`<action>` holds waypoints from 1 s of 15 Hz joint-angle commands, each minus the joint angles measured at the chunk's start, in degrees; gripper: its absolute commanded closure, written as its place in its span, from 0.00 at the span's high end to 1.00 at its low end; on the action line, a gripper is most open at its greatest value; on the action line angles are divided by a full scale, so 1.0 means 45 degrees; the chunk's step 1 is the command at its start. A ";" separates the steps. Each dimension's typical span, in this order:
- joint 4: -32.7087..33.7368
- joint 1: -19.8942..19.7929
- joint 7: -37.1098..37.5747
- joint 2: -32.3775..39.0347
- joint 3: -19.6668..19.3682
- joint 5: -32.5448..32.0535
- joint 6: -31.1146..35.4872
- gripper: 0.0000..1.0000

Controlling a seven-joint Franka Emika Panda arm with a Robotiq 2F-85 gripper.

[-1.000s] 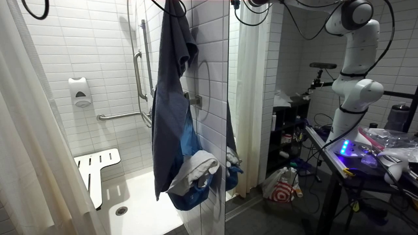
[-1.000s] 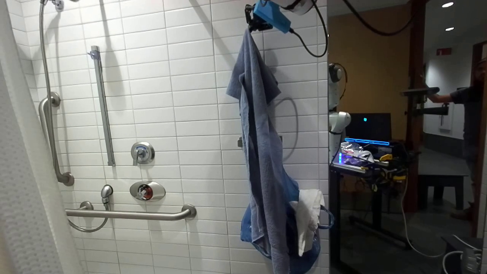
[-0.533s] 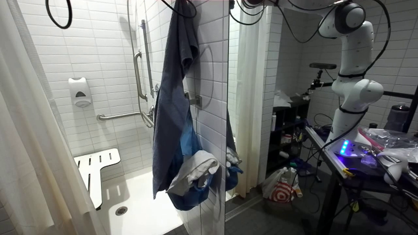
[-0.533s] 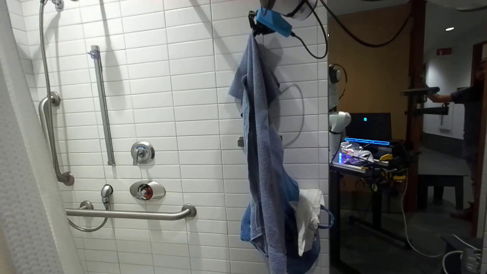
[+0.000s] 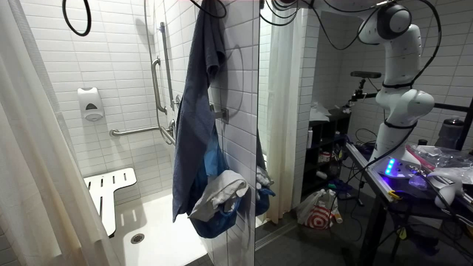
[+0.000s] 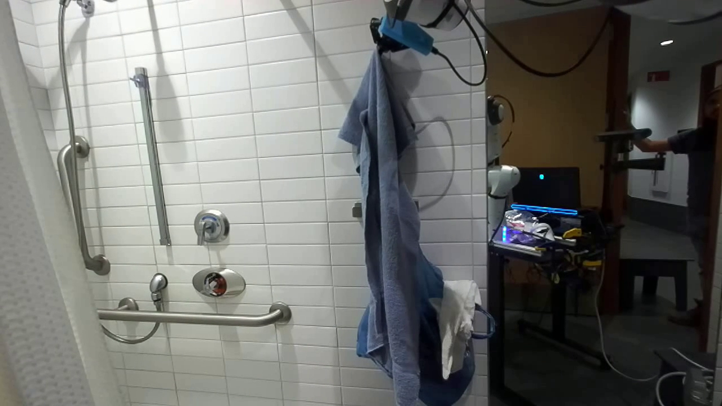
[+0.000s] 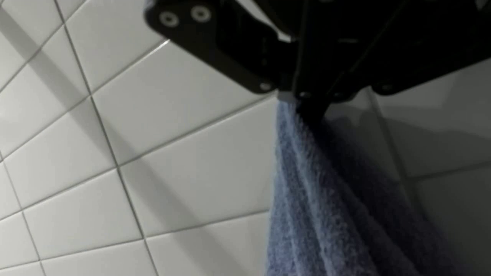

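My gripper (image 7: 303,103) is shut on the gathered top of a blue-grey towel (image 7: 314,199), which fans out in folds beneath the dark fingers. In both exterior views the towel (image 6: 389,225) hangs full length in front of the white tiled wall. The gripper (image 6: 379,44) shows at the top of an exterior view, beside a bright blue block on the wrist. A metal bracket (image 5: 223,114) juts from the wall behind the towel (image 5: 196,122), at about its mid-height. Below it hangs a blue bag (image 5: 212,227) with a white cloth (image 5: 221,192) draped over it, partly hidden by the towel.
A grab bar (image 6: 192,318), a shower valve (image 6: 212,227) and a slide rail (image 6: 151,158) are on the tiled wall. A shower curtain (image 5: 33,147) and a folding seat (image 5: 111,184) stand at the left. Looping cables (image 5: 77,18) hang from the arm.
My gripper and the held towel have shifted slightly right in an exterior view, with the gripper a little lower. The towel's top now hangs closer to the wall; the bag stays put.
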 commanded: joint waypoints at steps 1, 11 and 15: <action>0.0606 -0.0042 0.0472 0.0214 -0.0257 -0.0321 -0.0093 0.00; -0.0856 -0.0398 0.1315 -0.0473 -0.0580 -0.0001 0.0225 0.00; -0.1932 -0.0517 0.1687 -0.1086 -0.0767 0.0151 0.0433 0.00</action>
